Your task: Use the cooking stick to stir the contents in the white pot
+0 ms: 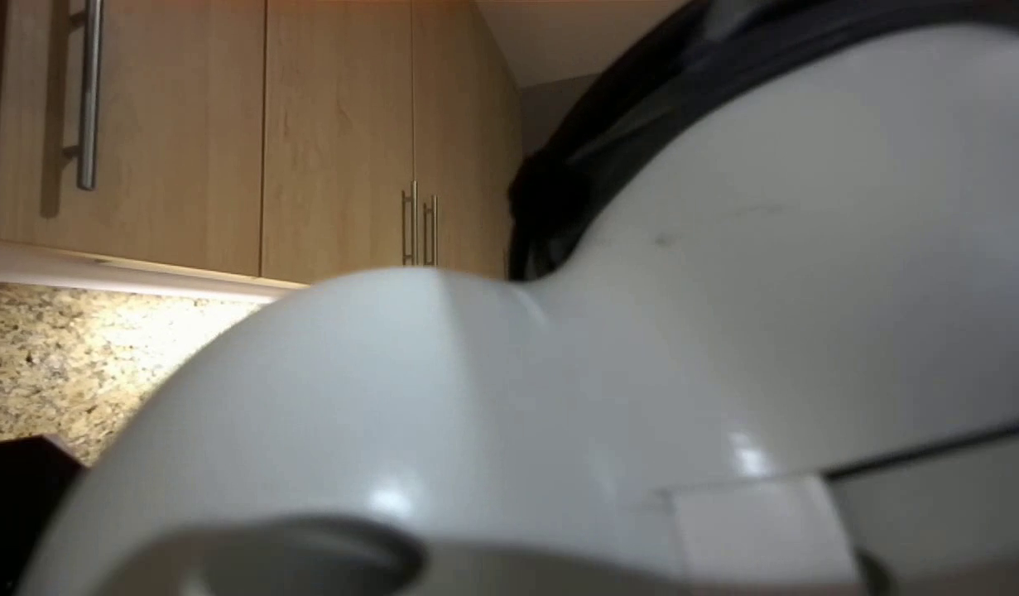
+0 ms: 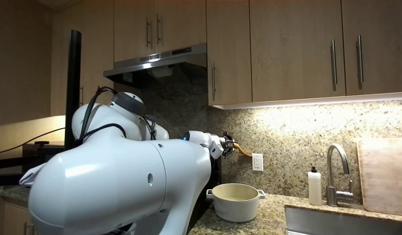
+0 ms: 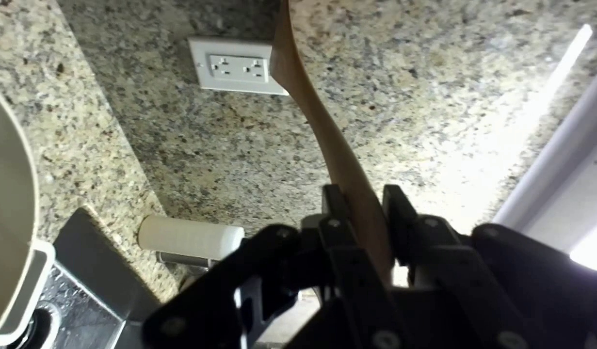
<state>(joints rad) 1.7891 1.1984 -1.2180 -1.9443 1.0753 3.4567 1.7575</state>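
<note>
got the wooden stick clamped in the claw atm, up in the air & outside the white pot. crossing the edge of the outlet in wrist view, tho can't tell if touching. see the pot lower down on the counter, nr the sink. further out, see a white bottle, tap & cutting board by the wall.

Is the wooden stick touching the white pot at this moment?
Apart. An exterior view shows the wooden stick higher than the white pot, with backsplash visible between them.
</note>
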